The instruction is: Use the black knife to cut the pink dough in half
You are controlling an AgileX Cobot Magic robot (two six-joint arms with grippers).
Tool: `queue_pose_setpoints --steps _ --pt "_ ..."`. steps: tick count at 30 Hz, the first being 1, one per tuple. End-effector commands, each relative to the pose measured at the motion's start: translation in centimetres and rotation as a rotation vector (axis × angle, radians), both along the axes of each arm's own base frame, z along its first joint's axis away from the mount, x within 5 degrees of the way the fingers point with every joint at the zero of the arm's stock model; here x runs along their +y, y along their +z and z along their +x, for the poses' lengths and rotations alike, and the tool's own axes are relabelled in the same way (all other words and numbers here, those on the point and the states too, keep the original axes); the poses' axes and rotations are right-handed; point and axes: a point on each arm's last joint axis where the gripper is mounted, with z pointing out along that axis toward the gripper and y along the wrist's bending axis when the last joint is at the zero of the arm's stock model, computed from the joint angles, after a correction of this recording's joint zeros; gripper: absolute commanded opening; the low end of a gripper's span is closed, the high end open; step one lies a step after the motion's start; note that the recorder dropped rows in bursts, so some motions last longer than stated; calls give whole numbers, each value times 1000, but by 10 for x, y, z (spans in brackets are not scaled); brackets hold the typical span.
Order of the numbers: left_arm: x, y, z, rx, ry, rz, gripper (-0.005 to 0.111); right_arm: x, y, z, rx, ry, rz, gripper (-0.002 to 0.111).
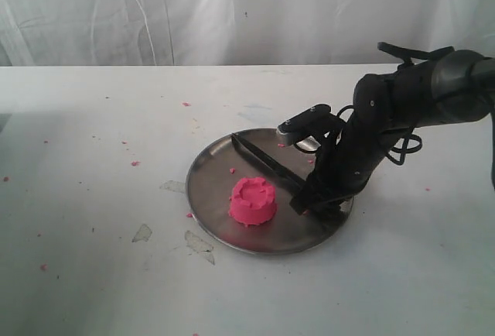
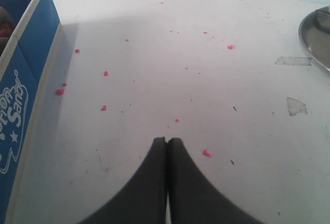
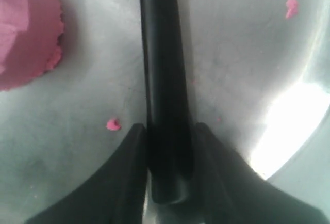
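The pink dough (image 1: 253, 200), a whole round cake with a scalloped rim, sits in the middle of the steel plate (image 1: 207, 167); its edge shows in the right wrist view (image 3: 26, 33). The black knife (image 1: 263, 161) lies on the plate behind the dough, blade pointing to the far left rim. My right gripper (image 1: 308, 203) is down at the plate's right side, its fingers closed against both sides of the knife handle (image 3: 167, 105), right gripper (image 3: 169, 131). My left gripper (image 2: 167, 140) is shut on nothing, above bare table away from the plate.
A blue cardboard box (image 2: 23, 74) stands beside the left gripper. Tiny pink crumbs (image 2: 105, 73) are scattered over the white table. Pieces of clear tape (image 1: 199, 245) lie near the plate's front left. The plate rim (image 2: 314, 41) shows in the left wrist view.
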Motion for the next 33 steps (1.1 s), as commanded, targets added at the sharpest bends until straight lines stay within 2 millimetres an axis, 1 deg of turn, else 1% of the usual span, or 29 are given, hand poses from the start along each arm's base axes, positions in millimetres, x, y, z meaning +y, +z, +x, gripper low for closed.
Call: queue_pose_setpoints --steps 1,10,15,17,18,22,23,27,29,33 --pt "-1 -1 0 -4 -7 -8 0 0 2 0 5 11 -5 0" --pt "-1 -1 0 -4 -7 -8 0 -1 9 -3 16 18 -7 0" --pt "-1 -1 0 -4 -7 -8 0 -3 36 -7 -32 10 17 0" --pt "-1 -1 0 -4 -7 -8 0 -4 41 -12 -6 14 10 0" --pt "-1 -1 0 -4 -7 -8 0 -4 42 -14 7 16 6 0" --pt "-1 -1 0 -4 -7 -8 0 -11 40 -29 174 34 -62 0" --pt "-1 -1 0 -4 -7 -8 0 -12 39 -30 185 31 -74 0" --pt "-1 -1 0 -4 -7 -8 0 -16 39 -36 265 -39 -112 0" --pt "-1 -1 0 -4 -7 -8 0 -19 36 -44 341 -56 -140 0" --pt "-1 -1 0 -4 -7 -8 0 -20 33 -47 347 -56 -144 0"
